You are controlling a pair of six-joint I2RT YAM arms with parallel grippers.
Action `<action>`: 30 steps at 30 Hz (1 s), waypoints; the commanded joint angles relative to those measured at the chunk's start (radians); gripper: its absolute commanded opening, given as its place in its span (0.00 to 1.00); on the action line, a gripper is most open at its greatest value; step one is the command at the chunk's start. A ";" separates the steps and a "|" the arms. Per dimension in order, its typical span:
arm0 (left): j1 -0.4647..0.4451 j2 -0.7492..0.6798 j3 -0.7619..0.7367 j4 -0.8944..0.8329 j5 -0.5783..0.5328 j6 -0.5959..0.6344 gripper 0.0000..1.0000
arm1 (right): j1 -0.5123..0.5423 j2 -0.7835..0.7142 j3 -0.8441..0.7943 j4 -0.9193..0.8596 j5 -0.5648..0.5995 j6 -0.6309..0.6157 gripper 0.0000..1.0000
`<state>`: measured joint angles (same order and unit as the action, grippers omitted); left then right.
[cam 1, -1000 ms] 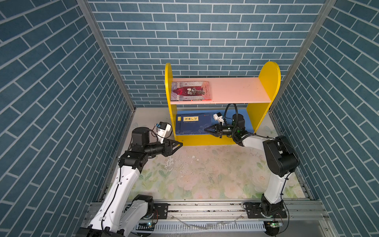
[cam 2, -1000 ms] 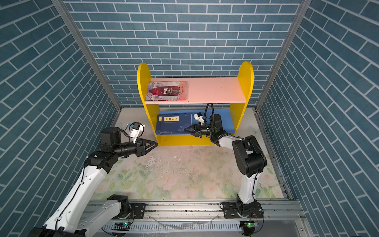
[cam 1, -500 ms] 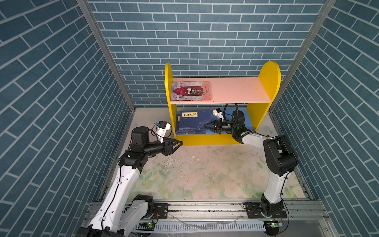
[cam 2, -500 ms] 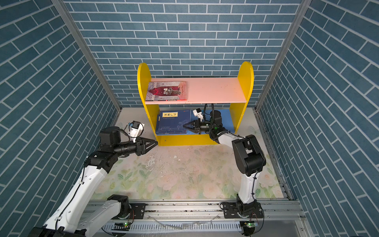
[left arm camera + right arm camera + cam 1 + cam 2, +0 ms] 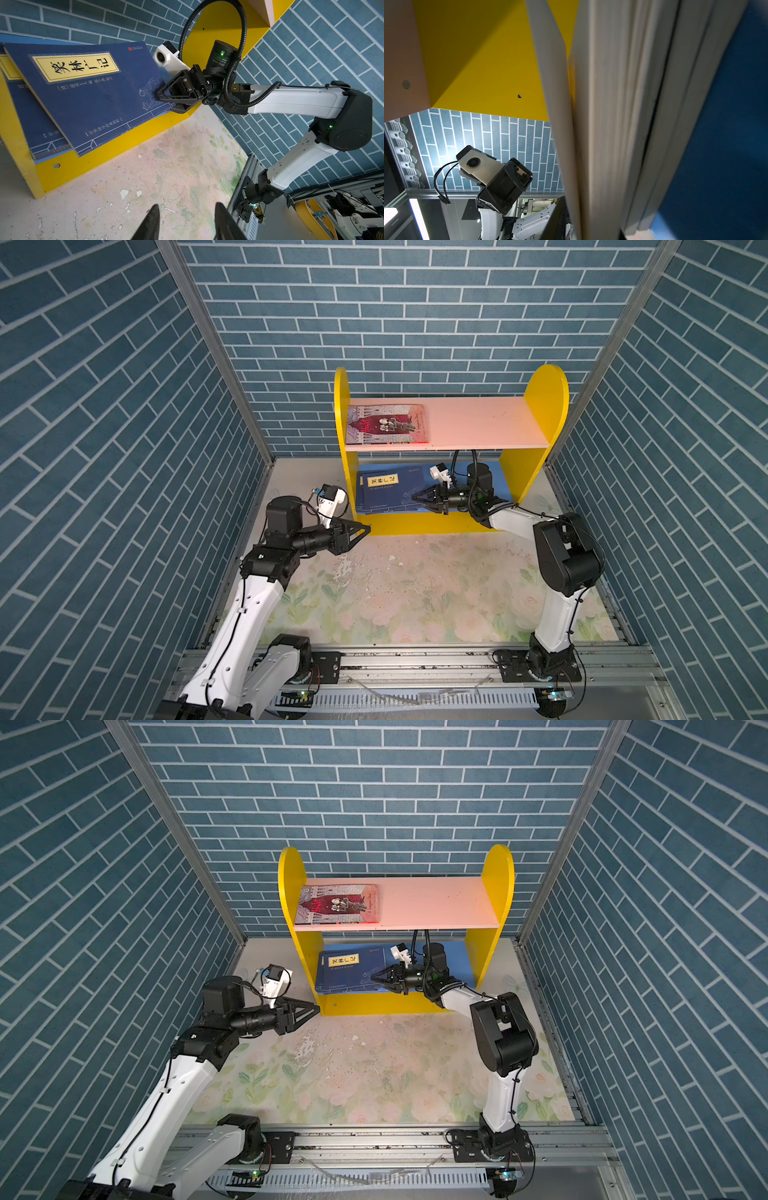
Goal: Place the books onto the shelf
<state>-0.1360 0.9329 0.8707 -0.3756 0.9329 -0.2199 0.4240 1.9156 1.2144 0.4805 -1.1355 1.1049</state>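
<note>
The shelf [image 5: 544, 406] stands at the back, with yellow sides, a pink upper board [image 5: 478, 423] and a blue lower board [image 5: 500, 485]. A grey-and-red book [image 5: 386, 425] [image 5: 338, 905] lies flat at the left of the pink board. Navy books are stacked on the lower board. The top one [image 5: 386, 489] [image 5: 93, 93] lies askew over another [image 5: 31, 116]. My right gripper [image 5: 415, 497] [image 5: 161, 97] reaches under the pink board. Its jaws straddle the top book's right edge, and whether they still press is unclear. My left gripper [image 5: 365, 529] [image 5: 187, 205] is open and empty, level with the shelf's front left corner.
Blue brick-pattern walls [image 5: 124, 448] close in on three sides, just beyond the shelf's sides. The floor is a worn floral mat [image 5: 415, 593]. A metal rail [image 5: 415, 659] carrying both arm bases runs along the front edge.
The right gripper and the top navy book's edge have shifted slightly over the lower board. The left arm has not moved.
</note>
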 commanded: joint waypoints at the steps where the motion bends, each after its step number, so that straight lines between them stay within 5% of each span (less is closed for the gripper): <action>1: 0.005 0.012 0.000 0.010 -0.018 0.020 0.45 | -0.004 -0.029 0.025 -0.071 0.043 -0.078 0.28; 12: 0.004 0.047 0.021 0.003 -0.063 0.111 0.45 | -0.004 -0.088 0.000 -0.079 0.143 -0.073 0.12; 18: 0.003 0.058 0.036 -0.045 -0.248 0.109 0.45 | -0.001 -0.116 -0.019 -0.063 0.195 -0.048 0.01; 30: 0.003 0.082 0.034 -0.017 -0.213 0.103 0.45 | 0.048 -0.091 -0.007 -0.068 0.226 -0.036 0.07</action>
<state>-0.1360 1.0138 0.8822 -0.4023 0.7177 -0.1230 0.4580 1.8305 1.2026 0.4034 -0.9432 1.0698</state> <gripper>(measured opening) 0.447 0.116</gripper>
